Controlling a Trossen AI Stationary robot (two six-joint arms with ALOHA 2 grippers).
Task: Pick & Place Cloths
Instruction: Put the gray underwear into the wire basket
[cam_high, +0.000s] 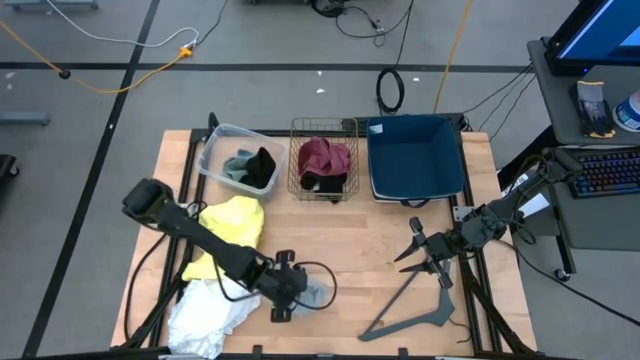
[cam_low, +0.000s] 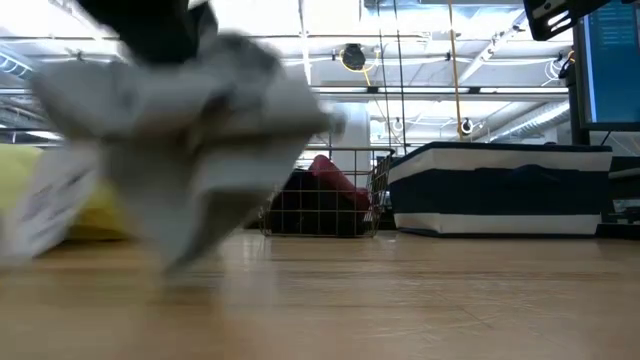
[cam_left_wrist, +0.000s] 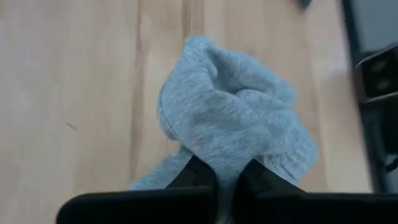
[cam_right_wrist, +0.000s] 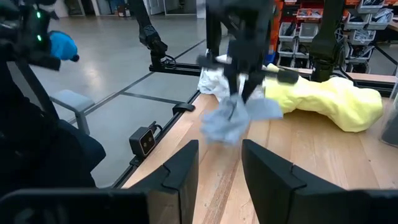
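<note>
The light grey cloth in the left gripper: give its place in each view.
High view: light grey cloth at the left gripper, bottom centre.
Low view: large blur, left.
Left wrist view: centre, pinched.
Right wrist view: centre, hanging above the table.
Shared landmark: the yellow cloth, absent from the left wrist view.

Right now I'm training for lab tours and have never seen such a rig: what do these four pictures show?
They show one moment at a wooden table with two dark robot arms. One camera looks straight down, one sits at table height, and one rides on each wrist. The left gripper pinches a light grey cloth, seen close in its own wrist camera. The right gripper waits open near a grey hanger bar. A yellow cloth and a white cloth lie on the table. At the back stand a clear bin, a wire basket with a maroon cloth, and a blue bin.
</note>
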